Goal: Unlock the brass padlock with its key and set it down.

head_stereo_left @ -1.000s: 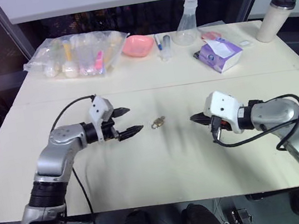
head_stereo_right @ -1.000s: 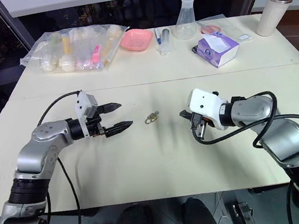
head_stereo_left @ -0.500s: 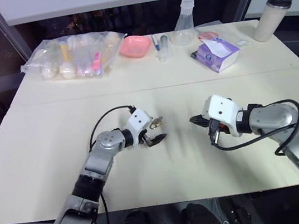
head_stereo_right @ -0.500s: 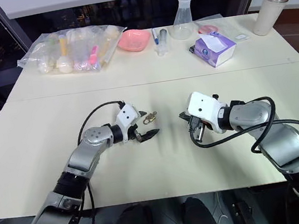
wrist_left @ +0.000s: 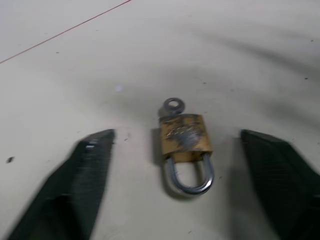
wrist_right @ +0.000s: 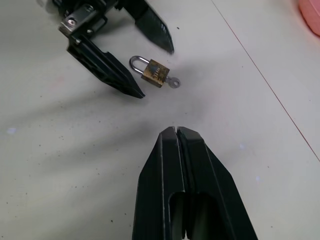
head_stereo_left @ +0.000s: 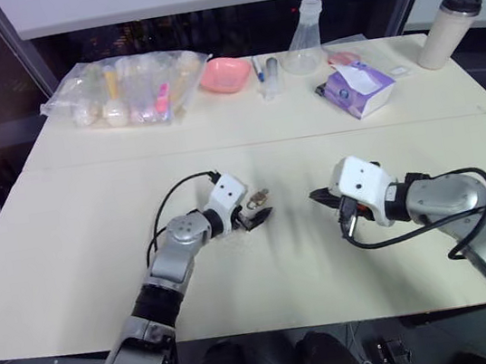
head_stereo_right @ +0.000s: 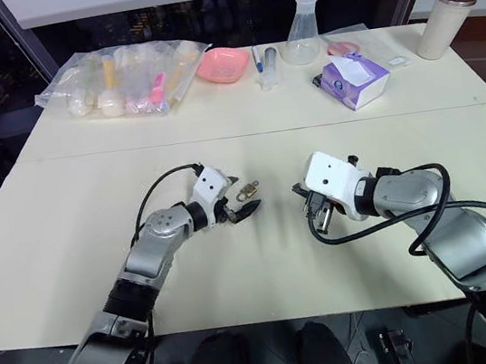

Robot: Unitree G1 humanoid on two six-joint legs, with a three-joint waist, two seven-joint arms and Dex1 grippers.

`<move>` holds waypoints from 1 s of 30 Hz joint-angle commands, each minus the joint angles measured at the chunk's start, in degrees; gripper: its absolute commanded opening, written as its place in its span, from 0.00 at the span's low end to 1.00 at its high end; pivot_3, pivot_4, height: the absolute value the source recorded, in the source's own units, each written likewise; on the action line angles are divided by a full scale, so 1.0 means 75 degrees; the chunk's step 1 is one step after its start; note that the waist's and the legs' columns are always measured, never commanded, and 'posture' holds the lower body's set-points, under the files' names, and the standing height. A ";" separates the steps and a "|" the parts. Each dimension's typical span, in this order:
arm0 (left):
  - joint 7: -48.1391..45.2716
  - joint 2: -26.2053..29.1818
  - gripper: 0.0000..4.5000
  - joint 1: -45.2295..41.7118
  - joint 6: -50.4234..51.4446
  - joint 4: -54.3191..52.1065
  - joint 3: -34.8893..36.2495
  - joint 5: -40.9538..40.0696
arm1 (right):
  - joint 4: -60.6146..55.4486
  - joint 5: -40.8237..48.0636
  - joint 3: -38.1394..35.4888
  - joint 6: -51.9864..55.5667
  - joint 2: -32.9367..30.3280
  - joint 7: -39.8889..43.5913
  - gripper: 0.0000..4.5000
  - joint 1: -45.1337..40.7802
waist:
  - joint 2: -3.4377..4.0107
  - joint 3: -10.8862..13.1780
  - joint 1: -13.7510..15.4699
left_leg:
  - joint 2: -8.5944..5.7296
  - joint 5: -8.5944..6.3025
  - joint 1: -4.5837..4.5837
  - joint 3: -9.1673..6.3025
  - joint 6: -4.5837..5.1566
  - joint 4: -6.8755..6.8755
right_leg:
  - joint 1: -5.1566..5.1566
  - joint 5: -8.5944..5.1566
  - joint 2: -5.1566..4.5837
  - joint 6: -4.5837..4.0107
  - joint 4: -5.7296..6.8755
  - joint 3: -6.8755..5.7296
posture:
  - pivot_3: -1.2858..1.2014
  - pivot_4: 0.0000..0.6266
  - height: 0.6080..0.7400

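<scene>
The left pincer [head_stereo_left: 259, 214] has swung in from the robot's left side of the tabletop [head_stereo_left: 99, 258] and dropped toward the middle, so that its two black fingers [wrist_left: 80, 175] now flank the brass padlock [wrist_left: 183, 139] with a clear gap on either side. A second ago the same pincer hung well off to the side, with bare tabletop between it and the lock. Its jaws stand apart and nothing is between them but the lock lying loose; they look a little narrower than they were, which suggests the closing has begun.

The padlock lies flat on the tabletop, its silvery shackle turned toward the left wrist camera and the key [wrist_left: 173, 105] sticking out of the far end of the brass body. The shackle looks seated, so the lock is probably still fastened.

The right pincer [wrist_right: 175, 132] is closed with nothing in it and has kept its place, aimed at the padlock from the other side and well short of it.

For the task, this reads as the end of the approach: the left pincer is placed to pinch the lock body, which would leave the key end free for the right pincer to turn
</scene>
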 commanded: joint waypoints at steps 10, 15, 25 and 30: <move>-0.0496 0.0463 0.17 -0.0119 0.0318 -0.0108 0.0278 -0.0155 | -0.0089 -0.0112 -0.0058 -0.0245 -0.0052 0.0083 0.00 -0.0241 | 0.0000 0.0000 -0.0040 | 0.0006 0.0000 0.0004 0.0000 0.0000 -0.0003 | 0.0000 0.0000 0.0007 0.0000 0.0000 0.0001 | 0.52 0.24 0.81; -0.2543 0.1857 0.17 -0.0328 0.0506 -0.0444 0.0636 -0.0989 | 0.0083 -0.0356 0.0176 -0.0595 -0.0039 0.0169 0.00 -0.0471 | 0.0001 0.0000 -0.0147 | 0.0016 0.0001 0.0008 0.0000 -0.0001 -0.0007 | -0.0001 0.0000 0.0016 -0.0001 0.0001 0.0001 | 0.52 0.24 0.81; -0.5774 0.3373 0.17 -0.2072 0.0695 0.0430 0.1035 -0.2044 | 0.1279 -0.1814 0.0946 -0.3142 0.0076 0.0003 0.00 -0.1335 | 0.0000 0.0004 -0.0003 | -0.0009 0.0000 -0.0004 0.0009 0.0001 -0.0003 | -0.0004 -0.0001 0.0011 -0.0002 -0.0012 -0.0007 | 0.52 0.24 0.81; -0.6429 0.3043 0.17 -0.2884 0.0558 0.0812 0.0811 -0.1953 | 0.2253 -0.3116 0.1532 -0.5459 0.0144 -0.0264 0.00 -0.1886 | 0.0000 0.0005 -0.0030 | -0.0016 0.0001 -0.0012 0.0008 0.0000 0.0001 | -0.0011 -0.0002 0.0013 0.0000 -0.0013 -0.0007 | 0.52 0.24 0.81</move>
